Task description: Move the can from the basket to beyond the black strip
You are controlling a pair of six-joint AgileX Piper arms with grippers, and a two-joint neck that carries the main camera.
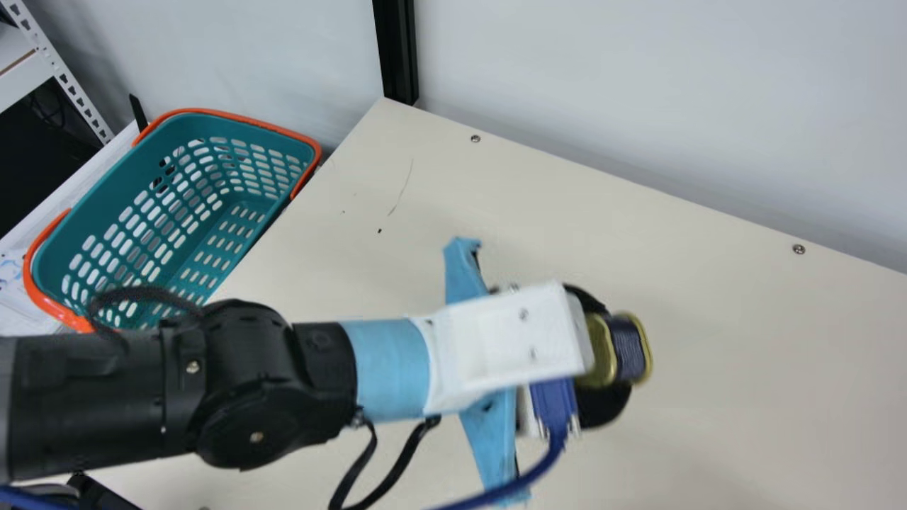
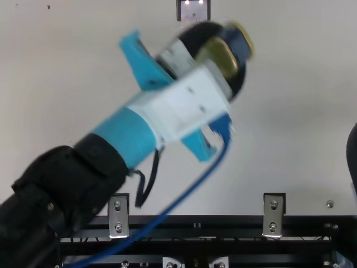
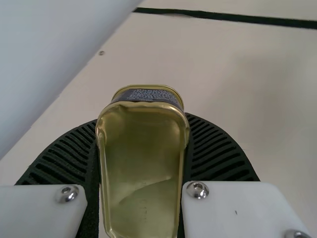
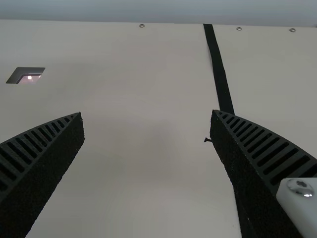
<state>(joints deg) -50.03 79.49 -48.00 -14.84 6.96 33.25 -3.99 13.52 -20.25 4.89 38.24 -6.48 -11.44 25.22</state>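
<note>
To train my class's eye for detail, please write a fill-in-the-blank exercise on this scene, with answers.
The can is in the gripper on the robot's own ____ side.
On the right gripper, the jaws are not shut but ____.
The basket is teal, but its handles are ____.

Missing words: left; open; orange

The can is smooth, glossy metal; the basket, smooth plastic. The tabletop has a smooth, matt surface, the black strip a matt finish. The left claw has matt, ribbed fingers.
</note>
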